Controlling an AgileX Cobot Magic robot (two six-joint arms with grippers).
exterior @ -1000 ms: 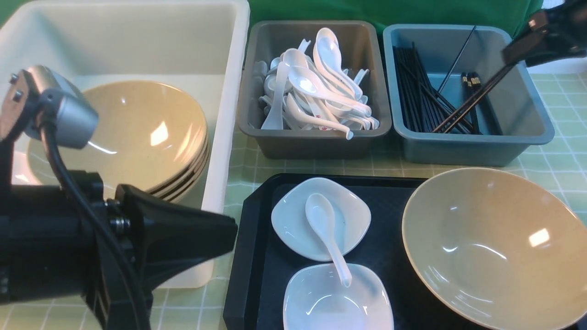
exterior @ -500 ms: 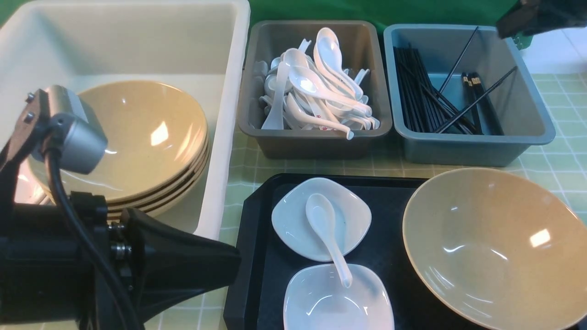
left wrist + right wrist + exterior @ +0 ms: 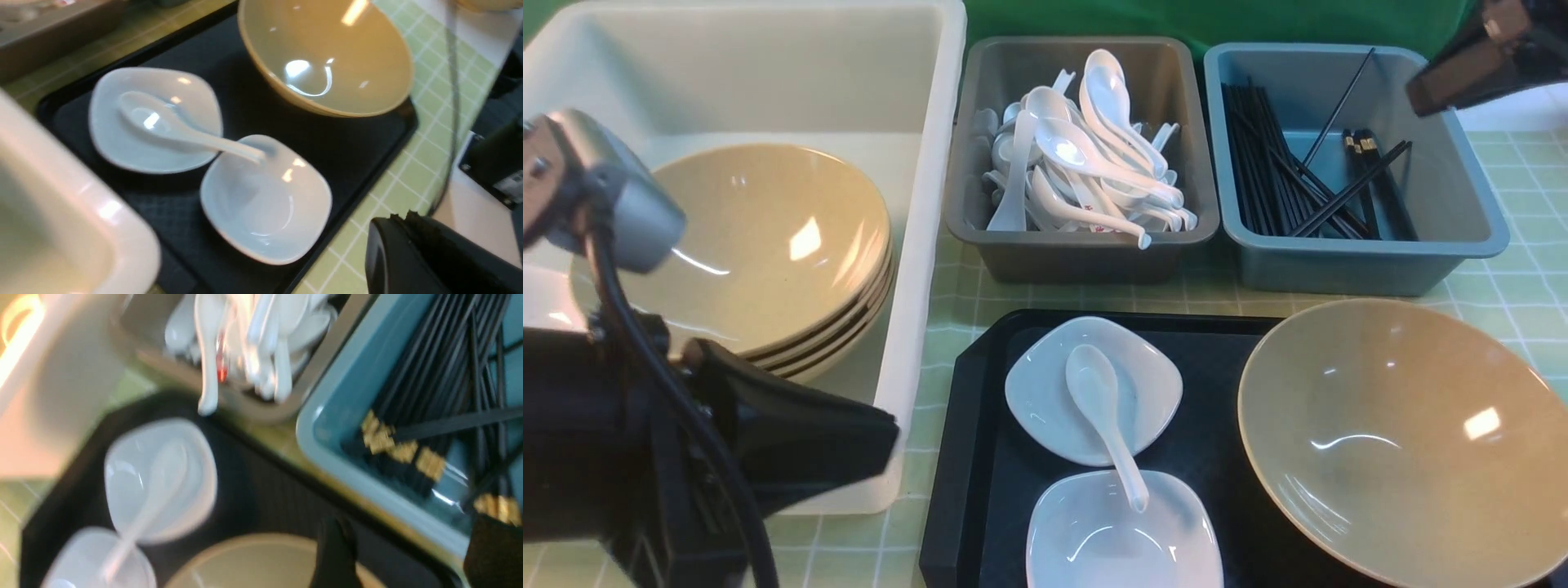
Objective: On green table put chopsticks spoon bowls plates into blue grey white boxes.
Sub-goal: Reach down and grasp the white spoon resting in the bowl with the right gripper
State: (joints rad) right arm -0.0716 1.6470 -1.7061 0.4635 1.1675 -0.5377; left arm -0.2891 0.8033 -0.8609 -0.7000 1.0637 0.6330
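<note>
Two fingers [image 3: 336,555] of the right claw [image 3: 412,555] stood well apart with nothing between them, poised over the right side of the blue box [image 3: 1339,273]. It touched none of the chopsticks [image 3: 1307,180] lying inside that box. The left claw [image 3: 866,445] was clenched and empty, held well above the near left edge of the green table [image 3: 1519,269], beside the white box [image 3: 923,245] and hiding that box's near corner.

The white box held a stack of bowls [image 3: 768,237]. The grey box [image 3: 1086,261], between the white and blue ones along the table's far edge, was heaped with spoons [image 3: 1086,163].

On the tray [image 3: 980,425] at the table's near edge, one spoon [image 3: 1103,416] lay scoop-up in the farther of two plates [image 3: 1045,392], and its handle reached over the rim of the nearer one [image 3: 1094,539]. A single bowl [image 3: 1396,441] filled the tray's right end.

The front view showed only the right claw's outer shell [image 3: 1421,98]. The right wrist view showed the gap between its fingers and the gold-marked chopstick ends [image 3: 402,451] against the blue box's wall. The left wrist view caught just a black edge of the left claw [image 3: 380,245].
</note>
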